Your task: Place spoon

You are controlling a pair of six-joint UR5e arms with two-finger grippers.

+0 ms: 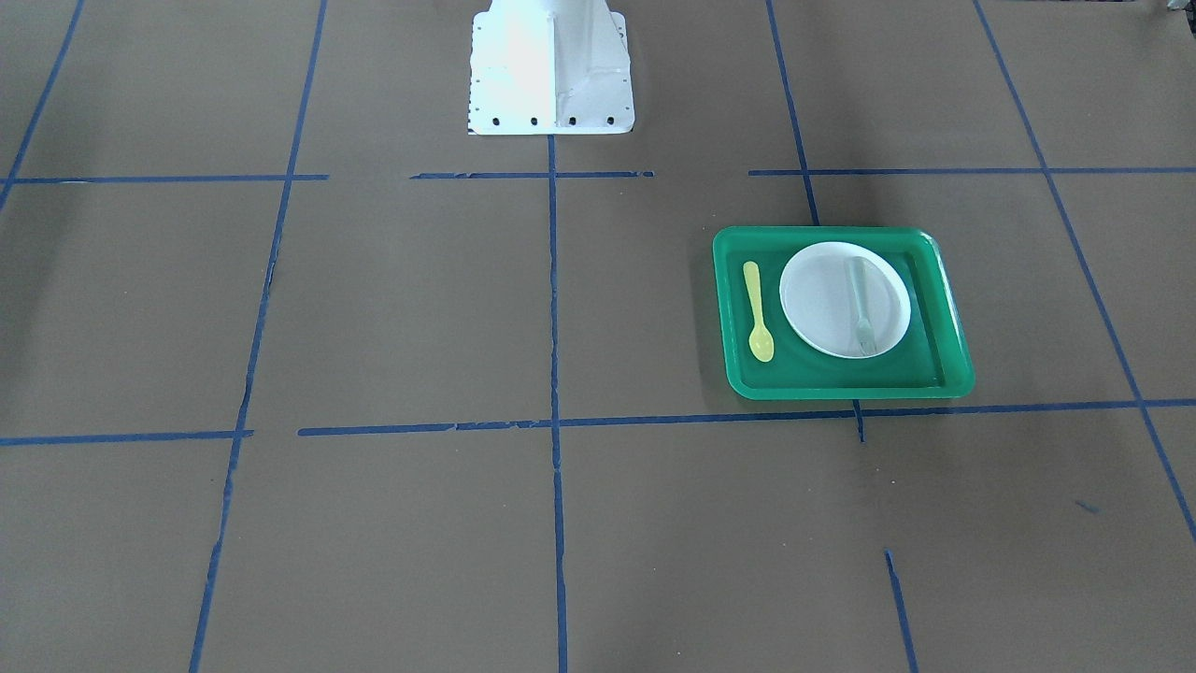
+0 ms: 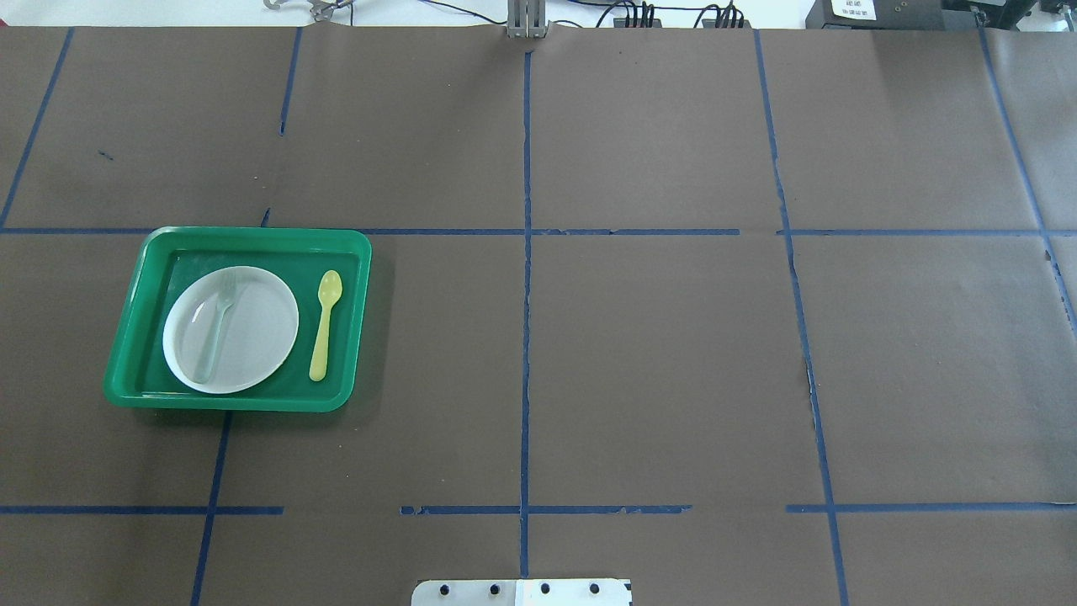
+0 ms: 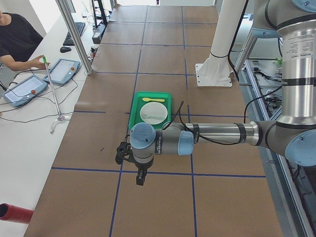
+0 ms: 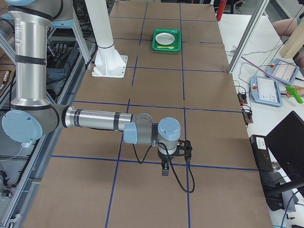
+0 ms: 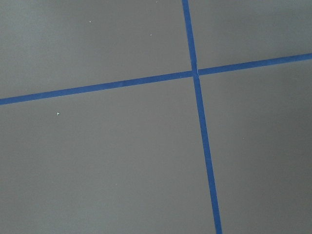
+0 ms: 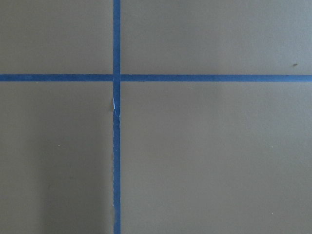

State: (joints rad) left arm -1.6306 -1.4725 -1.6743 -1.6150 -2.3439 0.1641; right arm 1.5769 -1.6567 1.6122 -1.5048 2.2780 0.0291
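Note:
The small yellow spoon (image 1: pixel 758 311) lies flat on the floor of the green tray (image 1: pixel 841 386), beside the white plate (image 1: pixel 822 299), without touching it. A pale grey-green fork (image 1: pixel 861 308) lies on the plate. From overhead the spoon (image 2: pixel 325 324) is right of the plate (image 2: pixel 252 328), bowl pointing away from the robot. My left gripper (image 3: pixel 140 177) hangs over bare table well away from the tray (image 3: pixel 134 111). My right gripper (image 4: pixel 165 170) is far from the tray (image 4: pixel 166 49). I cannot tell whether either is open or shut.
The brown table is crossed by blue tape lines; both wrist views show only a tape cross (image 5: pixel 196 73) (image 6: pixel 116 77). The white robot base (image 1: pixel 551 65) stands at the table's robot side. Operators, tablets (image 3: pixel 61 70) and a metal post (image 3: pixel 74 34) are beside the table.

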